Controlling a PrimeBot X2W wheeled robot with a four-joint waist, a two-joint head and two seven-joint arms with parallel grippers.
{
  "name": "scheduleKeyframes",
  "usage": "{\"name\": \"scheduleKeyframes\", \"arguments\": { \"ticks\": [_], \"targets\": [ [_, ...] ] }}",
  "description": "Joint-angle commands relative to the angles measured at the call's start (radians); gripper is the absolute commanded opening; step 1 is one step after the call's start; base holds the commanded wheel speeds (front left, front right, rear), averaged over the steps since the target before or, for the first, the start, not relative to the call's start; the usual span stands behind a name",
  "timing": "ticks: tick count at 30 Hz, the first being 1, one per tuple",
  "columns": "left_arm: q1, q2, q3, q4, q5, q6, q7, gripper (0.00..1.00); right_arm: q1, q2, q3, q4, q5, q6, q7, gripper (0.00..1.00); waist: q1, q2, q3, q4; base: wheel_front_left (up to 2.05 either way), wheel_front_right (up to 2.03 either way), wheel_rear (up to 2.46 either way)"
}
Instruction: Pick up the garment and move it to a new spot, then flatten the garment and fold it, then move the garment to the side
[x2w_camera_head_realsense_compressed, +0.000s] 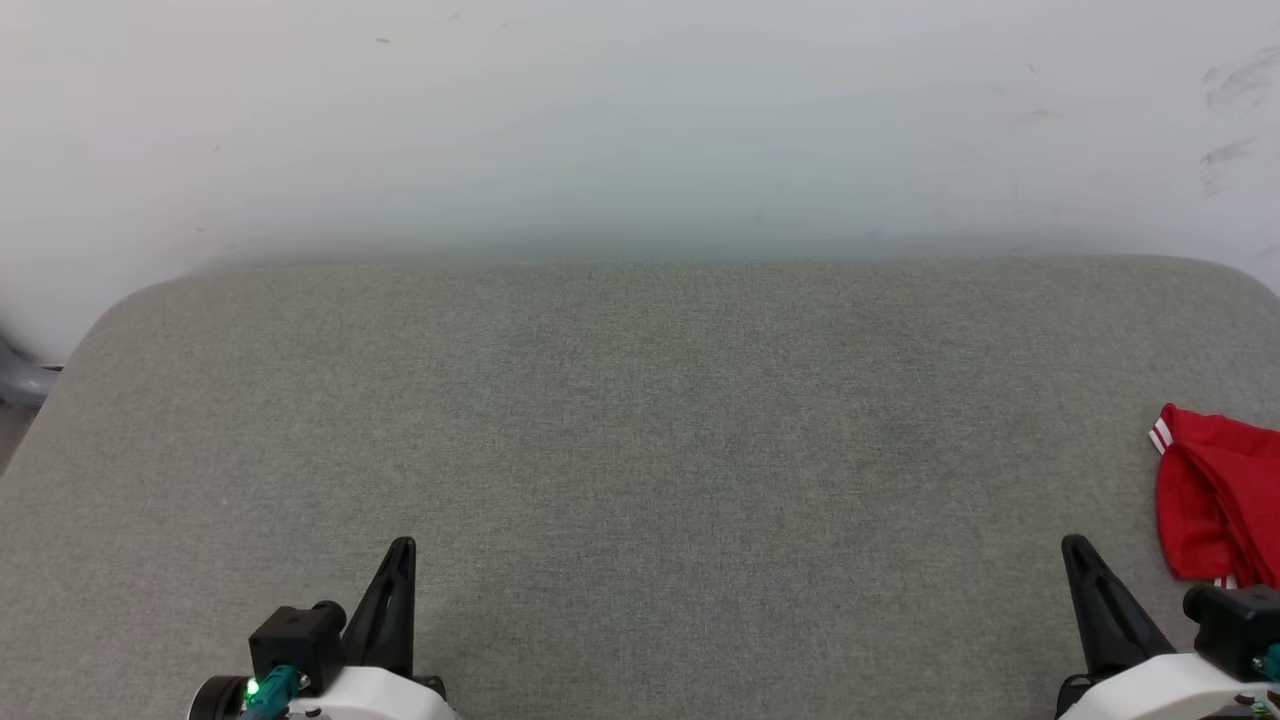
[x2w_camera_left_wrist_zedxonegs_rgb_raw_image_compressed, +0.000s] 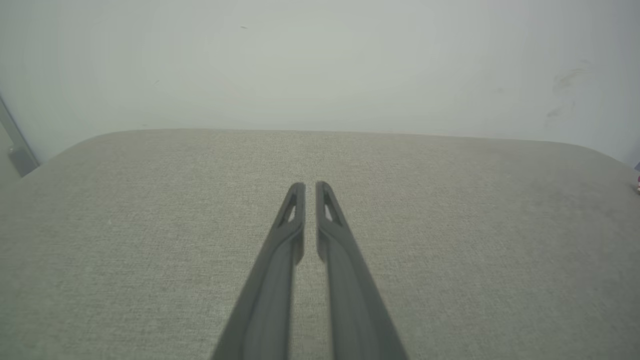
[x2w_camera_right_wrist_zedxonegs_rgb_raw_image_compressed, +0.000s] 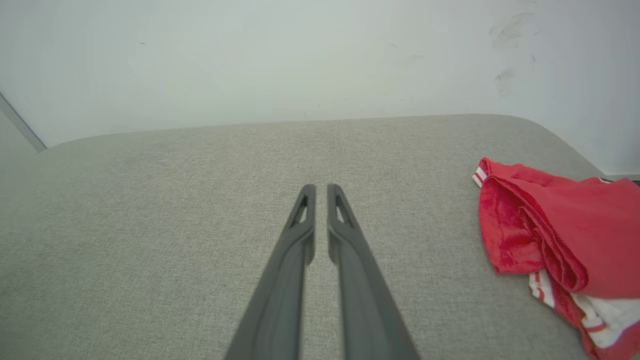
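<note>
A grey fabric desk (x2w_camera_head_realsense_compressed: 640, 420) runs wide and open to rounded corners below a white wall (x2w_camera_head_realsense_compressed: 640, 120). The red garment (x2w_camera_right_wrist_zedxonegs_rgb_raw_image_compressed: 555, 235) lies bunched at its right edge; the left gripper (x2w_camera_left_wrist_zedxonegs_rgb_raw_image_compressed: 310, 185) and right gripper (x2w_camera_right_wrist_zedxonegs_rgb_raw_image_compressed: 321, 187) stand narrow, holding nothing.

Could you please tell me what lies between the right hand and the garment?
Nothing but bare grey upholstery lies between the right hand and the garment, as the right wrist view shows.
</note>
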Motion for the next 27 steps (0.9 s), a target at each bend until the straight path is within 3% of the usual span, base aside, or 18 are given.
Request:
{"name": "scheduleKeyframes", "arguments": {
  "ticks": [1, 27],
  "targets": [
    [-0.013, -0.002, 0.012, -0.004, -0.040, -0.004, 0.013, 0.00, -0.012, 0.001, -0.004, 0.003, 0.042, 0.000, 0.003, 0.00, 0.0000, -0.0001, 0.000, 0.000, 0.00, 0.00, 0.00],
    [-0.049, -0.038, 0.092, 0.007, -0.449, -0.045, 0.125, 0.00, -0.088, 0.013, -0.011, 0.098, 0.472, 0.000, 0.020, 0.00, 0.0000, -0.0001, 0.006, -0.001, 0.00, 0.00, 0.00]
  ]
}}
